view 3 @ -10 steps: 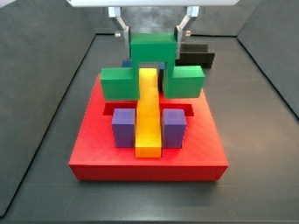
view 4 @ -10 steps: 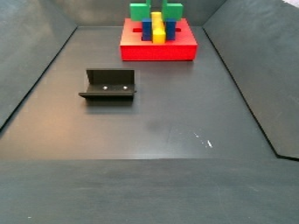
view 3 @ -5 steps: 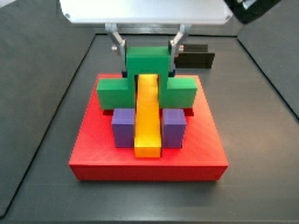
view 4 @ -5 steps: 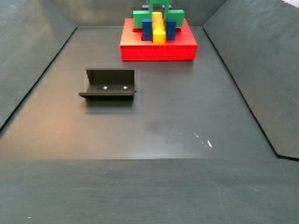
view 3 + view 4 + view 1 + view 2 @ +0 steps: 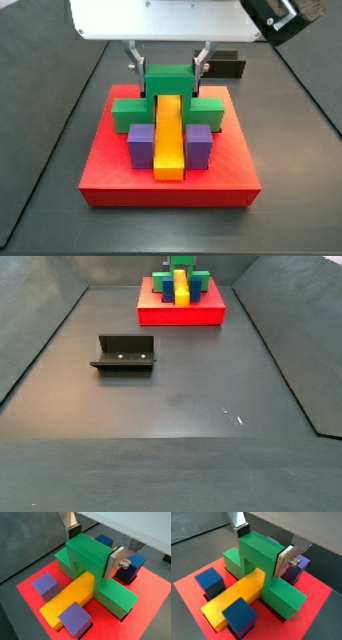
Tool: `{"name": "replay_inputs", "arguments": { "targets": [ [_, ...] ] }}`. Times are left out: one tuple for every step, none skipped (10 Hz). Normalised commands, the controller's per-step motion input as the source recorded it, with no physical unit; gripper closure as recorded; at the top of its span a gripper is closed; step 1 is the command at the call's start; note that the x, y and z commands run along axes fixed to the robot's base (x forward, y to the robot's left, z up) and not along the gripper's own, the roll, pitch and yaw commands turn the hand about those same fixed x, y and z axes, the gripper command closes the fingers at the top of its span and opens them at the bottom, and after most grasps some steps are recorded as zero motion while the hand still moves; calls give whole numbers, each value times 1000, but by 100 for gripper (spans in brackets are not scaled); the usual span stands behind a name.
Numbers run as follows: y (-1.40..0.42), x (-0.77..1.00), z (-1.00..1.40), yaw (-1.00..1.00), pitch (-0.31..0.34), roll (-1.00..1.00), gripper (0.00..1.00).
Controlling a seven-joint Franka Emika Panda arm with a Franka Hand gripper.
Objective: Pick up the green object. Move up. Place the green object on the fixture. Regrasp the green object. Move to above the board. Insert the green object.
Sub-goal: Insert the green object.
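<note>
In both wrist views the gripper [image 5: 93, 548] clamps the raised middle of one bright green, bridge-shaped plastic object [image 5: 93, 569], its flat silver fingers [image 5: 286, 559] pressed on either side. The object straddles one long glossy yellow bar [image 5: 72, 597] on the large flat red square board [image 5: 143, 609], its low ends down at the board's surface. Two purple cubes [image 5: 47, 585] and two blue cubes [image 5: 210, 582] flank the bar.

In a side view the gripper [image 5: 167, 62] stands over the board [image 5: 170, 175].

In a side view one small dark L-shaped fixture [image 5: 124, 354] sits on the matte grey floor [image 5: 174, 406], well apart from the board [image 5: 182, 312].
</note>
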Motion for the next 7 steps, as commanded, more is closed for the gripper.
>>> {"name": "replay_inputs", "arguments": {
  "targets": [
    [0, 143, 0, -109, 31, -81, 100],
    [0, 237, 0, -134, 76, 0, 100],
    [0, 254, 0, -154, 87, 0, 100],
    [0, 306, 0, -226, 106, 0, 100],
    [0, 249, 0, -243, 106, 0, 100],
    [0, 20, -43, -126, 96, 0, 100],
    [0, 0, -46, -83, 67, 0, 100]
  ]
}}
